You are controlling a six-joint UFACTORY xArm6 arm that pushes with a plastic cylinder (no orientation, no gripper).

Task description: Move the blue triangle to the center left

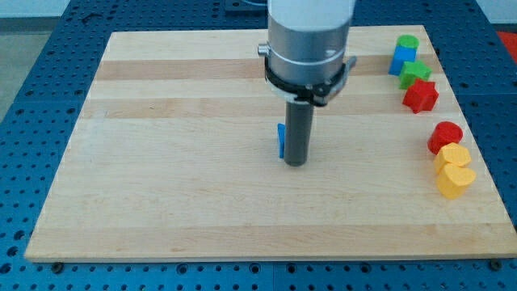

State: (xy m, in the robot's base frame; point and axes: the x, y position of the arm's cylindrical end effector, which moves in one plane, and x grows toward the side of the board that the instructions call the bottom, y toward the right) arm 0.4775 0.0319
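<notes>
Rod tip (296, 164) touches what seems the blue triangle (280, 141), mostly hidden.

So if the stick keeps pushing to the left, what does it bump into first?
My tip would meet the blue block first; only a sliver shows at the rod's left, seemingly touching, though depth is unclear. Beyond it, the wooden board looks free leftward.

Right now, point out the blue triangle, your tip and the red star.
blue triangle (280, 141): camera view, on the sliver showing left of the rod.
my tip (296, 164): camera view, the rod's lower end.
red star (420, 96): camera view, its top face.
</notes>
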